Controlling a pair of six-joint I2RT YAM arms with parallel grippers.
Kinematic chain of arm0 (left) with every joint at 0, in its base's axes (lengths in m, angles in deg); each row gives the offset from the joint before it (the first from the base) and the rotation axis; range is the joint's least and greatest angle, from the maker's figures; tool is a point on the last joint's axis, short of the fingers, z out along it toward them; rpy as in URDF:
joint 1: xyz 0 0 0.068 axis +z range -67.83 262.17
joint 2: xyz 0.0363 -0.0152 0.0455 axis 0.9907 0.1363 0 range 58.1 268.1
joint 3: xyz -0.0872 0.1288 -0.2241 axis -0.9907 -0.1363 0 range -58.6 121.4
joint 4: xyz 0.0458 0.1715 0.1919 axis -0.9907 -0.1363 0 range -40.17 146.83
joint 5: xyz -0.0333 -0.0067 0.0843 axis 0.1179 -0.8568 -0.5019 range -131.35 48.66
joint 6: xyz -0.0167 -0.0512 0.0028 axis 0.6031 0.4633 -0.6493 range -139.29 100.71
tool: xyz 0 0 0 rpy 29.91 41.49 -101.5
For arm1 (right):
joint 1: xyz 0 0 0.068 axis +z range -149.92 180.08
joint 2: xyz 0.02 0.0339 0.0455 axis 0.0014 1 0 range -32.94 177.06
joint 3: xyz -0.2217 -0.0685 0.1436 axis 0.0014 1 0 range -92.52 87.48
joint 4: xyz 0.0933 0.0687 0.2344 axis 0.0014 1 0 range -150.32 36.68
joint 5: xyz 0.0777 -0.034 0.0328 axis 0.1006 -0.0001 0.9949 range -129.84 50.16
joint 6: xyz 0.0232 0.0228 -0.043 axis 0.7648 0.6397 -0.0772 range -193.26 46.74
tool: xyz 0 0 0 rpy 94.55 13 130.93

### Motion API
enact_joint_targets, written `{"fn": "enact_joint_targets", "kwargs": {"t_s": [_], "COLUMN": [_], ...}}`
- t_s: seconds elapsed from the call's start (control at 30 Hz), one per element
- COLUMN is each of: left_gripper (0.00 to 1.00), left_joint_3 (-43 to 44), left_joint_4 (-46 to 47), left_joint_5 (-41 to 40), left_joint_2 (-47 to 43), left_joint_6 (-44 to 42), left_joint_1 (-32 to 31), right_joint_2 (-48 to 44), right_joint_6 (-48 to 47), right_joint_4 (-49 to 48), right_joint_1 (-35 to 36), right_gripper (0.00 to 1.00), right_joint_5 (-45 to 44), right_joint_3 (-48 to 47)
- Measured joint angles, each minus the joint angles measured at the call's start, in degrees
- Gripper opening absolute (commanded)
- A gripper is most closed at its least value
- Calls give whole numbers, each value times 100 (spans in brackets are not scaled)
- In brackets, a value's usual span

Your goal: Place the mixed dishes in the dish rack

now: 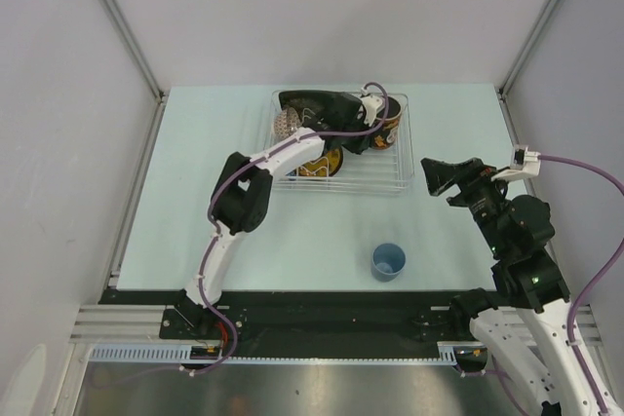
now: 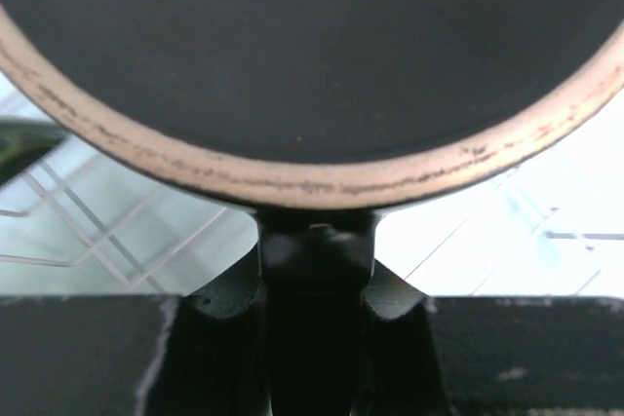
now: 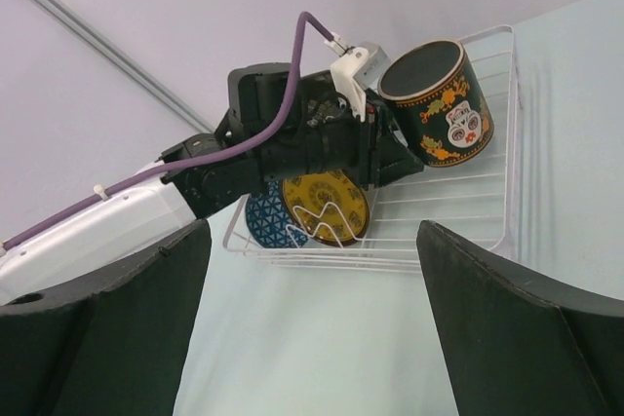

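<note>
Right wrist view: left gripper [image 3: 382, 143] clamps the mug [image 3: 444, 109] by its handle, tilted at the rack's [image 3: 390, 262] 2 o'clock corner. It looks glazed, heavy and chip-prone. Right gripper [image 3: 312, 328] gapes. The light cup [image 1: 388, 260] sits at 5 o'clock, best taken by its rim.

The pale table [image 1: 195, 182] carries the dish rack [image 1: 378, 175] and (well apart) a light-blue cup [image 1: 388, 260].

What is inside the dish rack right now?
In the dish rack: yellow saucer and blue mosaic bowl standing on edge, black square plate, beige bowl, and the black mug held by the left gripper. The left arm covers the rack's middle, hiding what lies beneath.
</note>
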Motion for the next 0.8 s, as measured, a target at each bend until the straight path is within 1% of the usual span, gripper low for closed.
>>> {"fn": "enact_joint_targets", "kwargs": {"t_s": [0.17,0.5,0.53,0.57,0.63,0.7,0.73,0.77,0.8], "left_gripper": [0,0,2,9,27,34,50,57,62], "left_joint_3": [-313,-321,-321,-321,-328,-378,-407,-437,-474], "left_joint_4": [271,610,621,638,656,719,752,798,876], "left_joint_5": [-131,-210,-208,-205,-203,-201,-201,-205,-221], "left_joint_2": [92,328,330,339,341,341,341,339,337], "left_joint_6": [4,4,2,2,-7,-48,-76,-105,-118], "left_joint_1": [-13,-74,-76,-81,-87,-90,-96,-98,-98], "right_joint_2": [-24,-26,-24,-20,-15,-15,-13,-9,0], "right_joint_6": [22,144,151,155,175,192,192,192,192], "right_joint_4": [83,136,144,144,146,146,149,151,157], "right_joint_1": [-98,-186,-188,-192,-195,-203,-208,-216,-227], "right_gripper": [92,92,93,93,95,95,95,95,95], "right_joint_5": [118,369,387,400,422,431,435,435,444], "right_joint_3": [0,24,28,31,31,31,31,31,31]}}
